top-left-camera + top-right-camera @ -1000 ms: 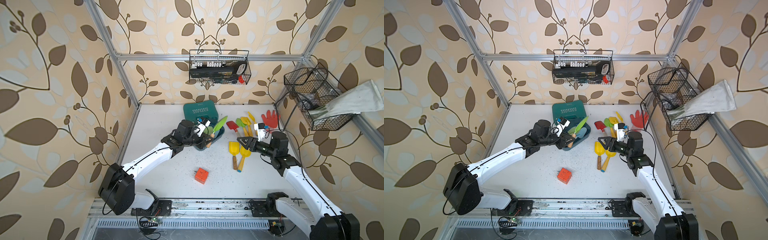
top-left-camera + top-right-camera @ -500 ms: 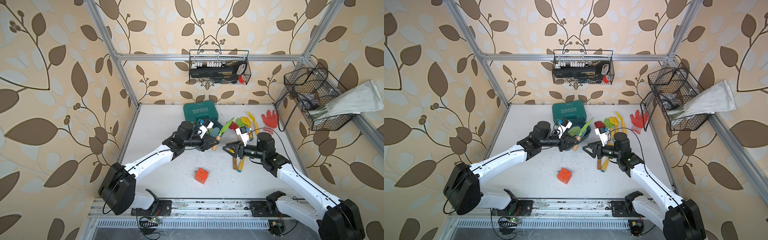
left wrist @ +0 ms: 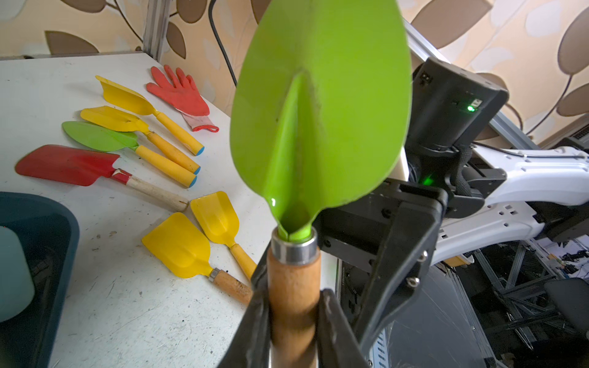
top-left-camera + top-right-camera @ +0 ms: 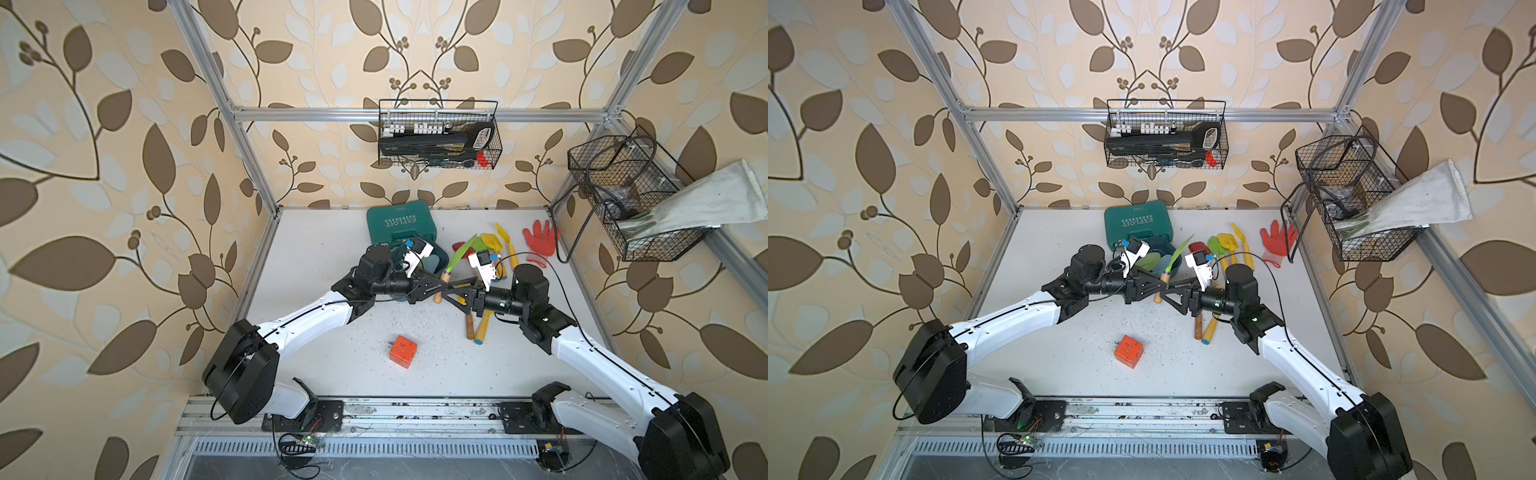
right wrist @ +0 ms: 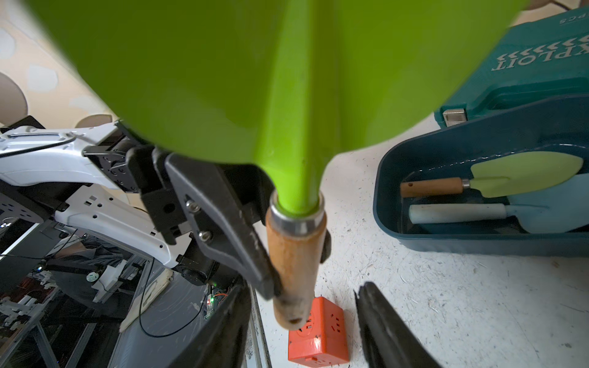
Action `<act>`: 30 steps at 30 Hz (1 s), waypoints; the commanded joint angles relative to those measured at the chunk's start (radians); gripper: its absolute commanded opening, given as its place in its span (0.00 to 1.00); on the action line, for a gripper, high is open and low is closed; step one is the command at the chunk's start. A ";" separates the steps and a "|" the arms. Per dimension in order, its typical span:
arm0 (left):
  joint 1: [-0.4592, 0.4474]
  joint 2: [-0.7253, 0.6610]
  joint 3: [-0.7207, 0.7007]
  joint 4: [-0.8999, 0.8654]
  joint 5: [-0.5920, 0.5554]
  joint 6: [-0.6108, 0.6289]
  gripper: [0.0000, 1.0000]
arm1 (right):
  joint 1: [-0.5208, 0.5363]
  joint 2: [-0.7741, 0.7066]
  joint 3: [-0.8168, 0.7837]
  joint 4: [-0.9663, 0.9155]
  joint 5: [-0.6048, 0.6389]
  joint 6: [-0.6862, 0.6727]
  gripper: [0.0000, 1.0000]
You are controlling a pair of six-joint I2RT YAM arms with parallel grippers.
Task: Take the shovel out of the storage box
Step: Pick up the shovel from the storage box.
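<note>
Tabletop [image 4: 332, 257] carries the storage box [image 5: 462, 245], with a pale green trowel [image 5: 516, 173] and a light blue trowel [image 5: 548, 207] lying inside. Shovel [image 3: 318, 111] is outside the box, held just beside it, green blade up, wooden handle down. Left gripper [image 3: 293, 306] jaws are clamped on the handle below the metal collar; right gripper [image 5: 301, 288] jaws are spread either side of the handle's end, not touching it.

Place: robotics lab test cell, dressed as a domestic tool corner.
Enclosure: aluminium frame [image 4: 415, 113], leaf wallpaper panels [image 4: 104, 187].
Fixtures: robot arms [image 4: 316, 322] bolted to a base rail [image 4: 415, 409]; wire basket [image 4: 498, 133] of tools on the back wall.
Worktop [image 4: 316, 249]: white, gritty; garden shovels [image 3: 178, 248], storage box [image 5: 478, 245].
</note>
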 commanded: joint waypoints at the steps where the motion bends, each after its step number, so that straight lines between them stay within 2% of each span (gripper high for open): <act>1: -0.018 0.003 0.008 0.079 0.021 -0.002 0.22 | 0.009 0.030 -0.020 0.052 -0.013 0.021 0.53; 8: -0.020 -0.002 -0.005 0.108 0.015 -0.016 0.22 | 0.013 0.055 -0.026 0.090 -0.015 0.030 0.47; 26: -0.020 -0.044 -0.015 0.094 0.010 -0.004 0.22 | 0.016 0.077 -0.034 0.129 -0.113 -0.011 0.46; 30: -0.020 -0.047 -0.018 0.103 0.013 -0.015 0.22 | 0.017 0.084 -0.032 0.126 -0.117 -0.017 0.40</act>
